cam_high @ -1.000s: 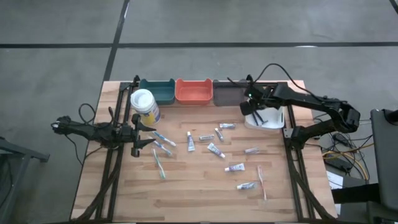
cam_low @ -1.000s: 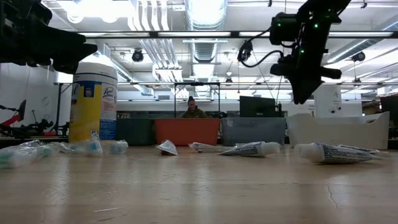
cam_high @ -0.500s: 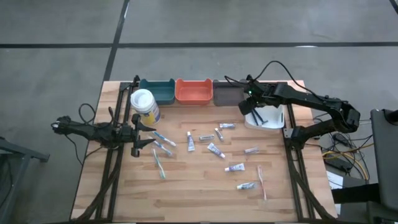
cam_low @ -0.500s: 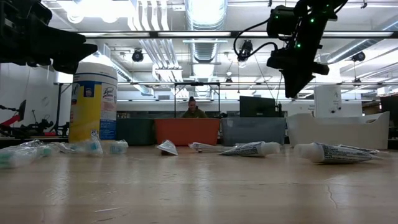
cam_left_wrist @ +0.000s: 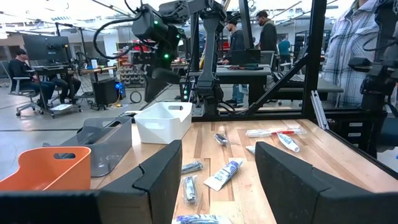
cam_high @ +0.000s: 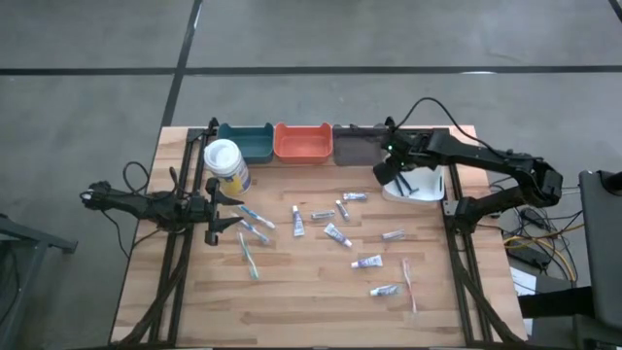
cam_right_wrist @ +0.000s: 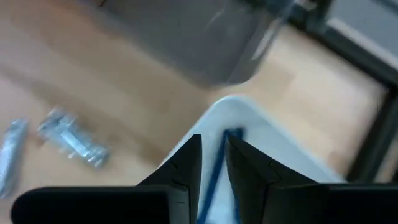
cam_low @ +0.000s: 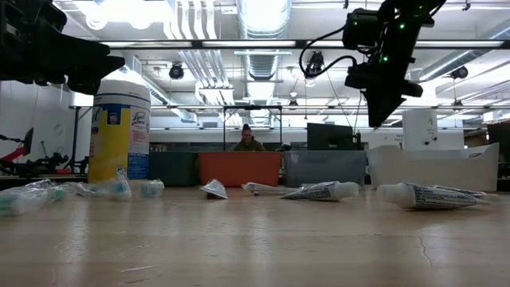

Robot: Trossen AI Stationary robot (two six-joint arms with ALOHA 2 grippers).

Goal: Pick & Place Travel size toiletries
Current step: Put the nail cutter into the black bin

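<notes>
right claw [cam_high: 389, 173] hangs over the white bin [cam_high: 428, 187], fingers nearly closed with nothing in them; a blue toothbrush [cam_right_wrist: 217, 171] lies in that bin; left claw [cam_high: 233, 209] half open, empty

Along the far edge of the wooden surface [cam_high: 311, 292] stand a teal bin [cam_high: 245, 142], an orange bin [cam_high: 302, 142], a grey bin [cam_high: 356, 145] and a white bin [cam_high: 420, 187], with a wipes canister [cam_high: 226, 165] just beside the teal one, and a seated person [cam_low: 248, 139] in the room beyond.
</notes>
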